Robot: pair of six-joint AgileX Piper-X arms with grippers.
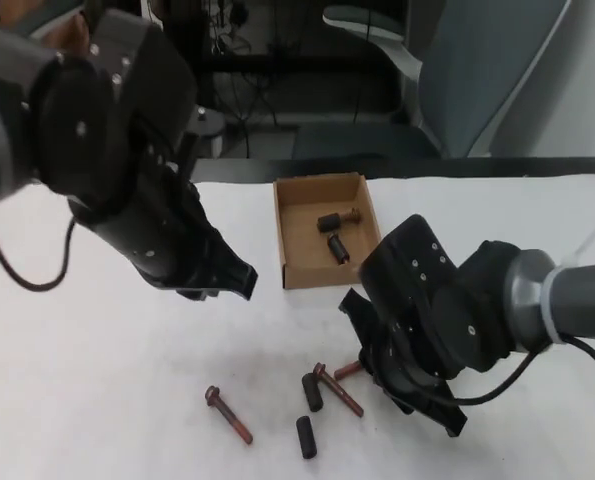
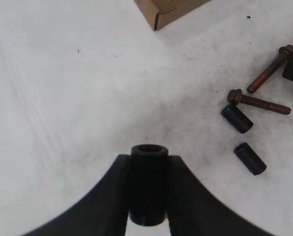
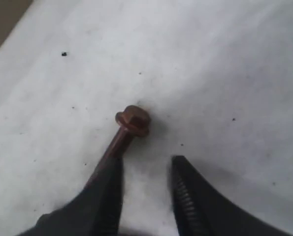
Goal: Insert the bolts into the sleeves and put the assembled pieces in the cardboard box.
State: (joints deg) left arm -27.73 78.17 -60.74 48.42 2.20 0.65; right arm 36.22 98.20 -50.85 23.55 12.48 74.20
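My left gripper (image 2: 149,161) is shut on a black sleeve (image 2: 148,184), held upright well above the white bench; in the high view it (image 1: 225,285) hangs left of the cardboard box (image 1: 292,245). My right gripper (image 3: 146,172) is open and low over the bench. A copper bolt (image 3: 130,127) lies there, its shaft running beside one finger (image 3: 109,196) and its head just beyond the tips. Another bolt (image 1: 338,389) and two loose sleeves (image 1: 312,392) (image 1: 306,437) lie close to my right gripper (image 1: 369,368). A third bolt (image 1: 229,415) lies farther left. Two assembled pieces (image 1: 335,233) rest in the box.
An office chair (image 1: 477,70) and cables stand beyond the bench's far edge. A black cable (image 1: 22,275) hangs in a loop from my left arm. A corner of the box (image 2: 166,10) is in the left wrist view.
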